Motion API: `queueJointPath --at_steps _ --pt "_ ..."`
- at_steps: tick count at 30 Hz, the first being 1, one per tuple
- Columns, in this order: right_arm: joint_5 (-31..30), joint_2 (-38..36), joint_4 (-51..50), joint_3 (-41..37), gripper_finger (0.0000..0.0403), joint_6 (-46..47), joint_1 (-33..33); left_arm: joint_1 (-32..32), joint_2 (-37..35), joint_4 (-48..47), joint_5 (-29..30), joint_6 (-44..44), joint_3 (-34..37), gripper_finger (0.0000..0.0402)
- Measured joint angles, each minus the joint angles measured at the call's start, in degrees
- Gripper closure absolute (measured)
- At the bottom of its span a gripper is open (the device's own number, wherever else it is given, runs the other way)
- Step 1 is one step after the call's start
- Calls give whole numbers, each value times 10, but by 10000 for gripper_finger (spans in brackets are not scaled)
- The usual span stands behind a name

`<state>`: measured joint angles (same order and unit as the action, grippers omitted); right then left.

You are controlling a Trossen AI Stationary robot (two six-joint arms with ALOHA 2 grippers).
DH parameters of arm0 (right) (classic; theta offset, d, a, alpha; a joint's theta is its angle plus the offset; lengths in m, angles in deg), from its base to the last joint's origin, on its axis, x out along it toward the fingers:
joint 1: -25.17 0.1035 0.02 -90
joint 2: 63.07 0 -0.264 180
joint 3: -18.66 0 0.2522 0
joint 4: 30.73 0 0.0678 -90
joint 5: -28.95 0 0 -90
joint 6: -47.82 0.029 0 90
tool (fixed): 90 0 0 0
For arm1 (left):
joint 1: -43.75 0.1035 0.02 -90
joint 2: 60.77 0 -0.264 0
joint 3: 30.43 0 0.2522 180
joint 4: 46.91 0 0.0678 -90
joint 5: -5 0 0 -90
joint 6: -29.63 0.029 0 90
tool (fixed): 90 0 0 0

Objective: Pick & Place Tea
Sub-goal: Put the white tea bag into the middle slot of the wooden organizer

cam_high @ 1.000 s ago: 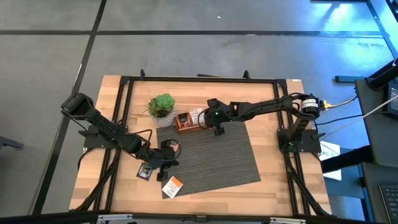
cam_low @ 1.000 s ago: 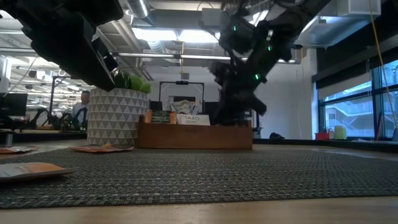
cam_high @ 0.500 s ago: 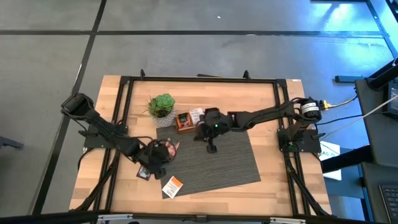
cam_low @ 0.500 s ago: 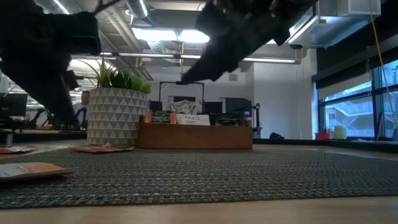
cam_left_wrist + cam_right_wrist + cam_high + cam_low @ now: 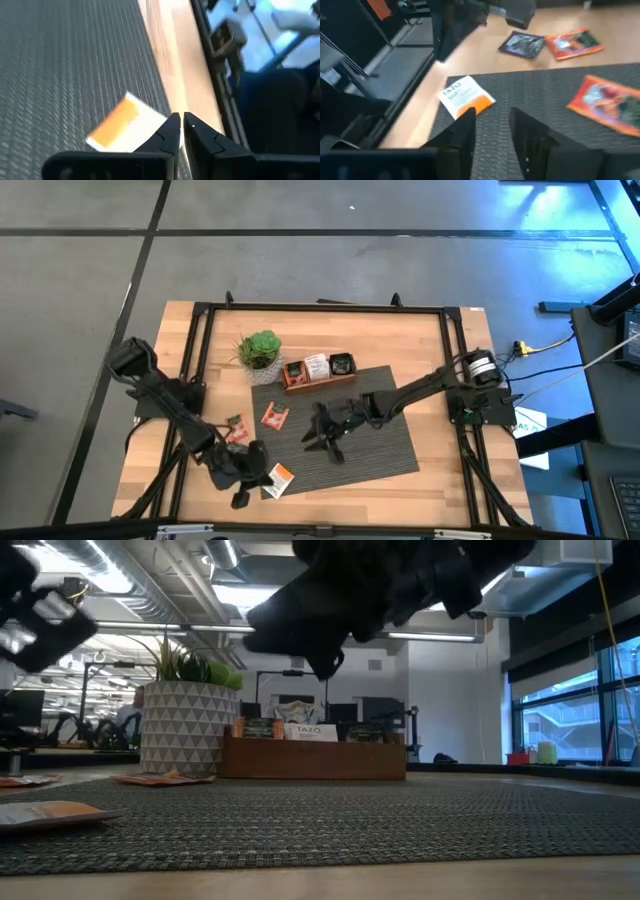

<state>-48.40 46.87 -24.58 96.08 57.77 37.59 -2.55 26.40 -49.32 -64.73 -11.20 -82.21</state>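
Note:
Tea sachets lie loose. A white-and-orange one (image 5: 277, 478) (image 5: 125, 125) sits at the mat's near left corner. One orange-red one (image 5: 274, 416) is on the mat, and another (image 5: 236, 430) lies on the wood beside a dark one (image 5: 522, 44). More sachets stand in the wooden tray (image 5: 318, 372). My left gripper (image 5: 181, 129) (image 5: 260, 476) is shut and hangs above the white-and-orange sachet. My right gripper (image 5: 492, 131) (image 5: 325, 440) is open over the middle of the mat, with nothing between its fingers.
A potted plant (image 5: 259, 352) in a white patterned pot stands left of the tray at the mat's far left corner. The dark woven mat (image 5: 370, 450) covers the table's middle. A black metal frame (image 5: 200, 330) runs round the tabletop.
My right gripper has left the tray and gone toward the near edge and leftward, over the mat. A dark sachet now shows in the tray's right compartment. My left gripper has gone from the orange-red sachets toward the near edge, above the white-and-orange sachet.

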Motion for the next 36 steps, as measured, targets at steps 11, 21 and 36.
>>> queueJointPath --at_steps 11,21,36 --pt "-8 64 153 13 233 126 42 -31 133 86 -38 -32 -4 381" --pt "-21 171 -125 185 234 259 45 -28 167 96 -34 -64 -7 378" --pt "-5 226 -188 257 233 321 45 -27 168 101 -28 -60 -5 381"
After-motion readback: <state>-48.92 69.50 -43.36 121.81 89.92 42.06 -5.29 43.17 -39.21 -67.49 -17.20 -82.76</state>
